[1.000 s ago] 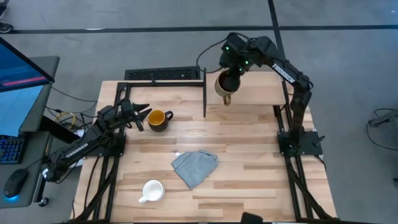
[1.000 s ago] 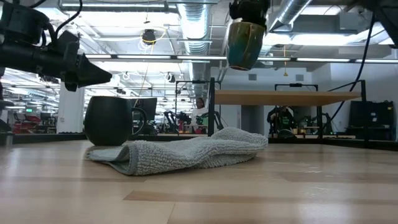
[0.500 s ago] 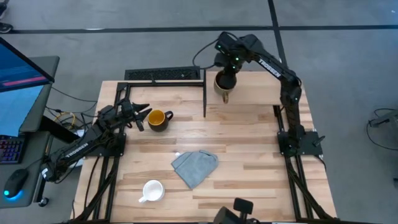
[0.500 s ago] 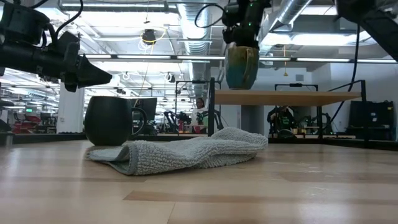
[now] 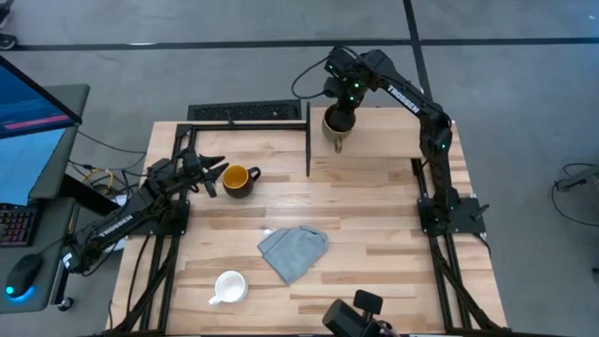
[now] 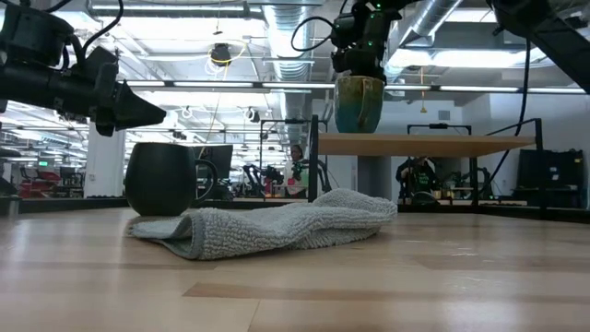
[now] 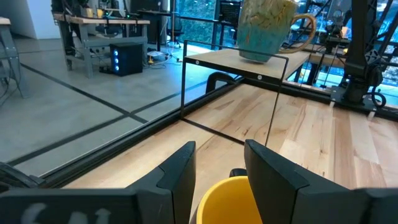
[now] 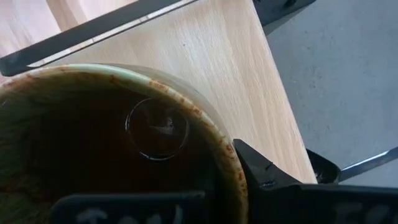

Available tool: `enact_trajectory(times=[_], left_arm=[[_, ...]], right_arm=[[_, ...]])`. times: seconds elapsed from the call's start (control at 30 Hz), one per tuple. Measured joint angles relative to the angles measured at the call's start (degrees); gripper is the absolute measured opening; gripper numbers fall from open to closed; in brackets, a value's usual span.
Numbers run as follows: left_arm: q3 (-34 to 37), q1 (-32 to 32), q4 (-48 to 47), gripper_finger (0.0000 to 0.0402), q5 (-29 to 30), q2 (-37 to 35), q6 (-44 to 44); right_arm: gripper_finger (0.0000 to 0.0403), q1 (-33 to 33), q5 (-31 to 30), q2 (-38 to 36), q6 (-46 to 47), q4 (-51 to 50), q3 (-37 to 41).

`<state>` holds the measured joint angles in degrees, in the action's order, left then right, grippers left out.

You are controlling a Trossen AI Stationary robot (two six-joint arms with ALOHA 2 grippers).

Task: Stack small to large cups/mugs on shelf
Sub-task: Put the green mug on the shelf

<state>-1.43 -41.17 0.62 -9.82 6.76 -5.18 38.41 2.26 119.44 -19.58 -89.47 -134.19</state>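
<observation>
The olive-tan mug (image 5: 337,127) with its dark brown inside stands upright at the far left corner of the shelf (image 5: 388,142), beside the black upright (image 5: 308,140), with my right gripper (image 5: 340,110) shut on it from above. The dark mug with the yellow inside (image 5: 241,179) stands on the tabletop at the left. My left gripper (image 5: 215,176) hangs open and level just above that mug's left side (image 6: 166,177), touching nothing. The small white mug (image 5: 227,286) stands near the front left. My right gripper holds the olive-tan mug by its rim (image 8: 219,163), one finger (image 8: 267,180) outside the wall and the other inside the hollow. The fingers come from above, pointing steeply down. The mug is upright, its base (image 6: 358,131) at the shelf board; whether it rests there I cannot tell.
A grey-blue cloth (image 5: 294,251) lies crumpled in the middle of the table, between the white mug and the shelf. A black slotted bar (image 5: 248,111) lies along the far edge. Black frame posts stand at the table's left and right sides.
My right gripper has gone down toward the shelf with the olive-tan mug, shifting a little toward the table's left. The mug, tilted and well above the board a second ago, now stands upright with its base at the board.
</observation>
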Motion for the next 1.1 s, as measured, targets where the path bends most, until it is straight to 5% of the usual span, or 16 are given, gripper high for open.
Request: enact_trajectory(times=[1.1], left_arm=[[0.0, -0.02, 0.0, 0.0128, -0.03, 0.0, -0.01]], right_arm=[[0.0067, -0.17, 0.81, -0.07, 0.07, 0.78, 0.55]])
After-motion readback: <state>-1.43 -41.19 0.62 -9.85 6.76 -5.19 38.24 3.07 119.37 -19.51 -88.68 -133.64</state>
